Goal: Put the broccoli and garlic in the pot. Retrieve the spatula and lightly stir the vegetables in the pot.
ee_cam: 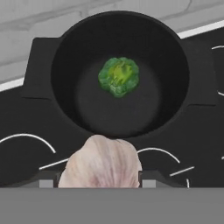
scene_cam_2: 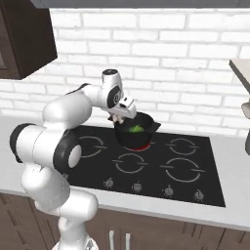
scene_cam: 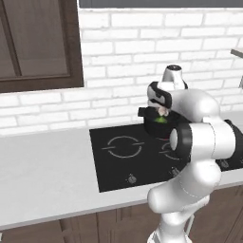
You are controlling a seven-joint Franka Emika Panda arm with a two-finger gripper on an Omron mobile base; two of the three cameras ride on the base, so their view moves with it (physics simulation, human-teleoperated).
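The garlic (ee_cam: 101, 162) is held between the two fingertips (ee_cam: 47, 179) of the hand (ee_cam: 100, 177), the pale bulb being pressed from both sides with the fingers set at a middling width around it. In the hand view the bulb is seen just short of the near rim of the pot (ee_cam: 120, 30), above the cooktop (ee_cam: 26, 118) rather than over the pot's opening.

The broccoli (ee_cam: 119, 76) is lying on the black floor of the pot, close to its middle and apart from the walls. Two short flat handles are seen on opposite sides of the pot.

In the right base view the hand (scene_cam_2: 117, 117) is seen just beside the left rim of the pot (scene_cam_2: 146, 128), with the garlic (scene_cam_2: 116, 118) showing as a pale spot beneath it and the broccoli (scene_cam_2: 135, 129) as a green patch inside. The pot is set on a rear burner of the cooktop (scene_cam_2: 195, 161), towards the back edge of the counter (scene_cam_2: 234, 161) and near the white brick wall (scene_cam_2: 171, 49).

In the left base view the hand (scene_cam: 160, 109) is seen above the pot (scene_cam: 154, 127), with the garlic (scene_cam: 163, 111) in it and the broccoli (scene_cam: 160, 120) below.
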